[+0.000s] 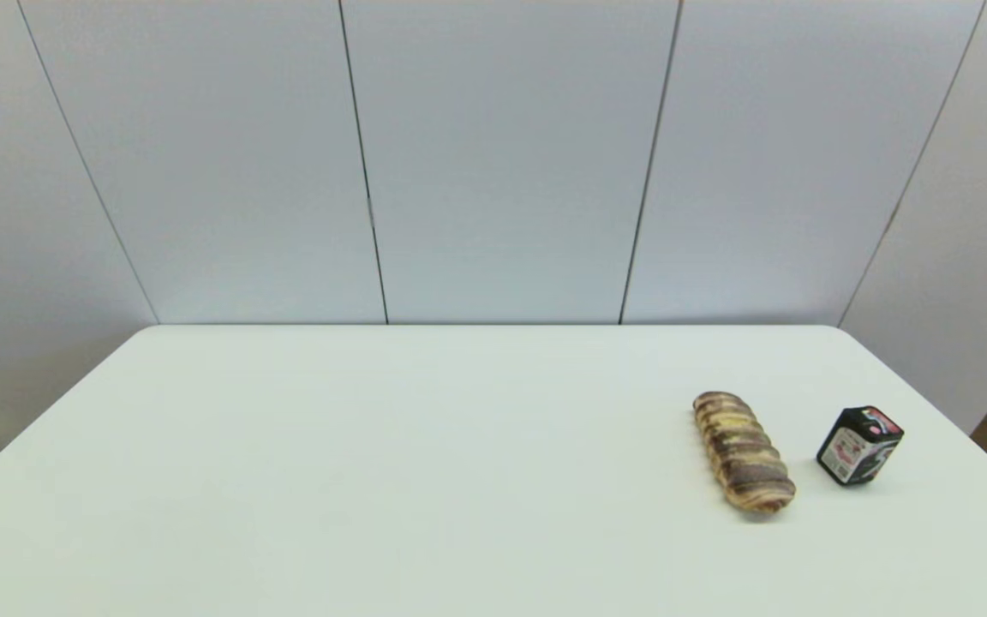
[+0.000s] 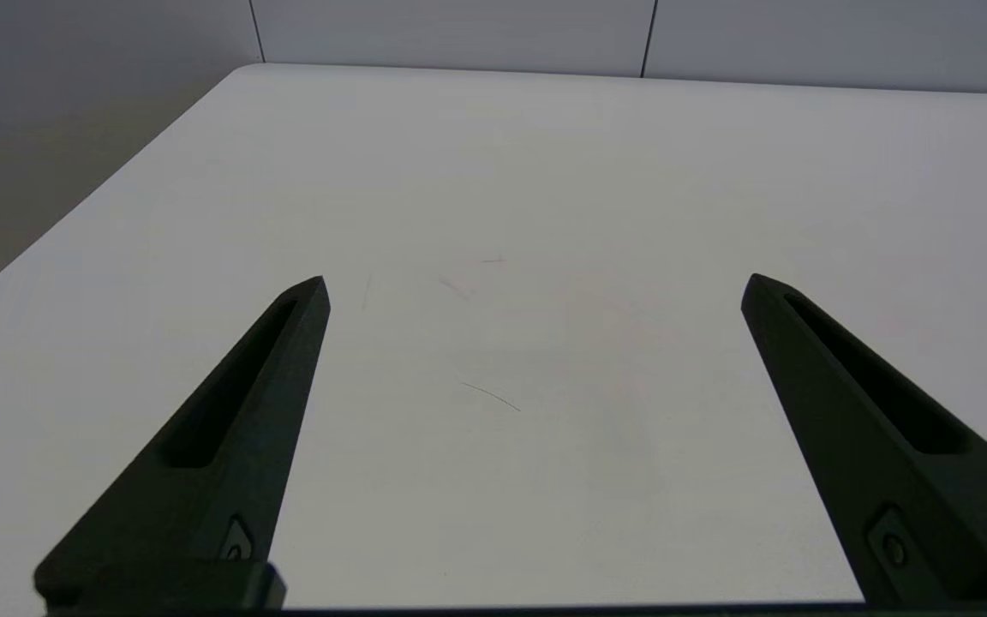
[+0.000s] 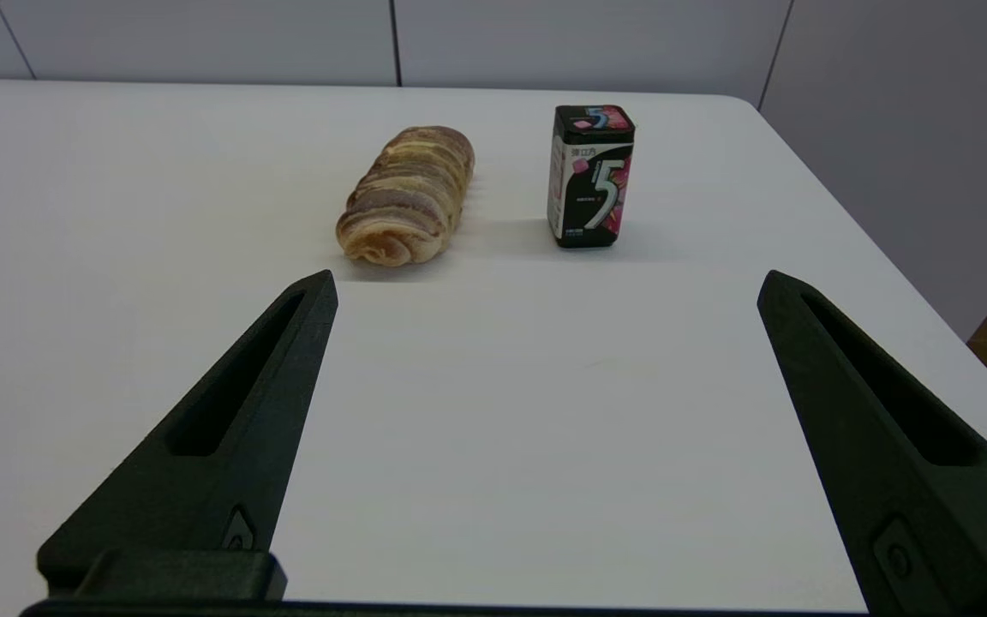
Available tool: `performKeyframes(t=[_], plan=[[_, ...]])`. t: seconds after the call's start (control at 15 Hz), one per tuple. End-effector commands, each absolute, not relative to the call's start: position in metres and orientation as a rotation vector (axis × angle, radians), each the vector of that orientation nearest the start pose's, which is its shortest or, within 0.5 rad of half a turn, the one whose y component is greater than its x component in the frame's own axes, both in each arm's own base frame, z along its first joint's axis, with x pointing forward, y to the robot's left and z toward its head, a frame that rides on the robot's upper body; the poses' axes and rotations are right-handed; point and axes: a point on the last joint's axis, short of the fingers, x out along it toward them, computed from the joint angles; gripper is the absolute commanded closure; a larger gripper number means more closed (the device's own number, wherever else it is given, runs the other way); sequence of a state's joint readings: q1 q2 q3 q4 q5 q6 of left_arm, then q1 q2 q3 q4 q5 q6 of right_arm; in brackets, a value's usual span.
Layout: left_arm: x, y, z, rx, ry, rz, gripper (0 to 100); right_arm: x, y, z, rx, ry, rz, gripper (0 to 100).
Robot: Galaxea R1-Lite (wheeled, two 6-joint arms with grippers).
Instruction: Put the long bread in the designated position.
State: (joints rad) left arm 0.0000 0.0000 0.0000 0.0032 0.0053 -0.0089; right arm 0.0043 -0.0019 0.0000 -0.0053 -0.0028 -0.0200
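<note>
The long bread (image 1: 743, 452) lies flat on the right side of the white surface (image 1: 373, 480), near the small black box (image 1: 858, 446) but not touching it. My right tool (image 3: 545, 287) is spread wide and holds nothing; the bread is out ahead of it. My left tool (image 2: 532, 287) is spread wide too, over bare surface. I think I could bump the box and tip it when I reach in. The bread looks soft, so squeezing hard might squash it.
</note>
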Motion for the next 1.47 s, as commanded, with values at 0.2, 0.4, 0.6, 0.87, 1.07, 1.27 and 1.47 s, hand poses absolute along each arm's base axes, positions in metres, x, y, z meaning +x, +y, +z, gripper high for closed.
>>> performKeyframes(t=[0.2, 0.4, 0.6, 0.87, 1.07, 1.27, 1.47], plan=[[-0.0227, 0.0001, 0.0752, -0.009, 0.005, 0.006, 0, -0.0227, -0.0002, 0.0755, -0.026, -0.003, 0.001, 0], [-0.0227, 0.0001, 0.0752, -0.009, 0.005, 0.006, 0, -0.0227, 0.0, 0.0754, -0.052, -0.002, 0.011, 0], [-0.0227, 0.0001, 0.0752, -0.009, 0.005, 0.006, 0, -0.0227, 0.0, 0.0754, -0.069, -0.002, 0.011, 0], [-0.0227, 0.0001, 0.0752, -0.009, 0.005, 0.006, 0, -0.0227, 0.0, 0.0754, -0.063, -0.002, 0.011, 0], [-0.0227, 0.0001, 0.0752, -0.009, 0.005, 0.006, 0, -0.0227, 0.0, 0.0754, -0.058, -0.002, 0.009, 0], [-0.0227, 0.0001, 0.0752, -0.009, 0.005, 0.006, 0, -0.0227, -0.0001, 0.0752, -0.057, 0.0, 0.006, 0], [-0.0227, 0.0001, 0.0752, -0.009, 0.005, 0.006, 0, -0.0227, 0.0, 0.0752, -0.061, 0.0, 0.008, 0]])
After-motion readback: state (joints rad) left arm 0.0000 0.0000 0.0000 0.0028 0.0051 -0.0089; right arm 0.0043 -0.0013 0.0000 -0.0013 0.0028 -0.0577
